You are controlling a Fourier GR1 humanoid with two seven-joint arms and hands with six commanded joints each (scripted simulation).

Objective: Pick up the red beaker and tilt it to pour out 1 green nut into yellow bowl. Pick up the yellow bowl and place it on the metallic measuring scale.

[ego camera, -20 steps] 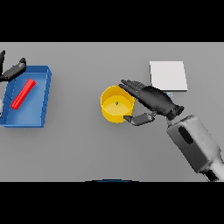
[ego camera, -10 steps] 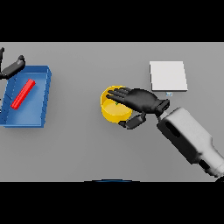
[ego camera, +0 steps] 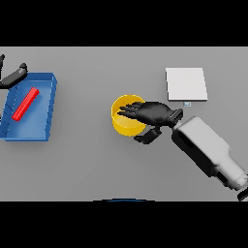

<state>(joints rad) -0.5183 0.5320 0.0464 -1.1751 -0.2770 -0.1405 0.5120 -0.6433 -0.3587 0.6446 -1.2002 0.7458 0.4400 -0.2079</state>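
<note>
While the yellow bowl (ego camera: 125,122) sits mid-tabletop, it is overlapped from the right by the right hand (ego camera: 151,114), fingers spread straight above it.

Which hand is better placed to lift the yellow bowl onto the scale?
Right. The right hand already lies over the yellow bowl, fingers across its rim, and the scale sits on that side. The left hand is at the far left edge, beyond the blue tray.

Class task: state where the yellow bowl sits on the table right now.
In the head view the yellow bowl sits near the table's middle, under the right robot hand, with the blue tray to its left and the measuring scale up to its right.
</note>
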